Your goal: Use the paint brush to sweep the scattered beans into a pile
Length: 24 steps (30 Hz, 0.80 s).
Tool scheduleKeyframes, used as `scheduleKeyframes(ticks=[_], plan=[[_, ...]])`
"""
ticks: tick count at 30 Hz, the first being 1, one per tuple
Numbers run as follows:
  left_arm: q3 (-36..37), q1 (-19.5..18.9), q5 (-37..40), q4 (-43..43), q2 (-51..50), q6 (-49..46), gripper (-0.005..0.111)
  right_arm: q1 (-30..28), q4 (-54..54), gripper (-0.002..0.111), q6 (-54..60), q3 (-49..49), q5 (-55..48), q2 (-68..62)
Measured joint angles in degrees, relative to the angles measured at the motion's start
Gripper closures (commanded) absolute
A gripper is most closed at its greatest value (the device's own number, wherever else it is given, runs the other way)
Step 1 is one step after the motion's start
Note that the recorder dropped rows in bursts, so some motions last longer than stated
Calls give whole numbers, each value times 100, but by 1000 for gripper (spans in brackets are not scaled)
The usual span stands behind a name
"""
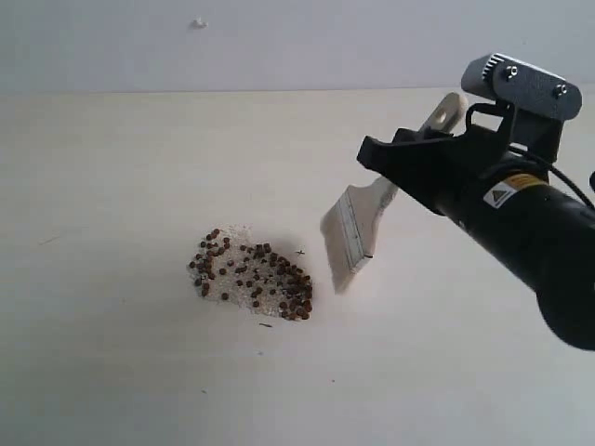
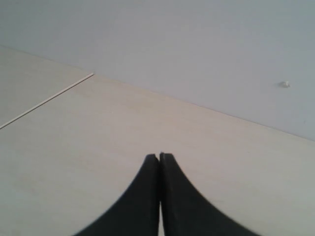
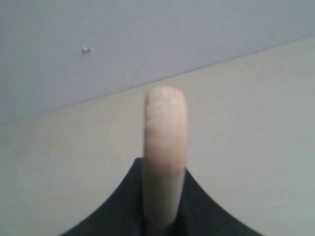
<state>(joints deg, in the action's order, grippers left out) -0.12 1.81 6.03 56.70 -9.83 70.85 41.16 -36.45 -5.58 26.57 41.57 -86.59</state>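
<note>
Jaws of the right gripper [image 1: 389, 163] clamp the brush [image 1: 351, 232] by its handle, bristles slanting down toward the table [image 1: 112, 353]. Just beside the bristles, the beans [image 1: 251, 274] lie scattered among white grains. Left gripper [image 2: 159, 157] is closed and empty.

Showed a thick, rounded right arm [image 1: 539, 251] in glossy black. Bore a small sticker [image 1: 507, 192] near the wrist: white, with a dark triangle and a yellow band. Carried a grey metal bracket [image 1: 521, 84] above the wrist, boxy with rounded corners, studded with two screws [image 1: 510, 71]. Ran a thin black cable [image 1: 568, 182] from beneath the bracket along the forearm. Ended in a matte black right gripper [image 1: 376, 153], angular and flat-sided. Showed the left gripper [image 2: 159, 157] in its wrist view as two black fingers [image 2: 142, 196], broad at the base, curving inward to narrow tips. Repeated that flared black shape at the right wrist, blurred.
</note>
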Motion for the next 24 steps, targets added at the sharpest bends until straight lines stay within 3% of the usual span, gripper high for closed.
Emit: scheduleKeyframes(ticks=[6, 11, 24], plan=[[0, 0, 0, 0, 0, 0, 107, 1319, -2381, 108, 1308, -42, 1317, 3], [0, 0, 0, 0, 0, 0, 107, 2166, -3746, 108, 1593, -42, 1970, 12], [0, 0, 0, 0, 0, 0, 107, 3161, -5389, 108, 1363, 28, 2722, -223]])
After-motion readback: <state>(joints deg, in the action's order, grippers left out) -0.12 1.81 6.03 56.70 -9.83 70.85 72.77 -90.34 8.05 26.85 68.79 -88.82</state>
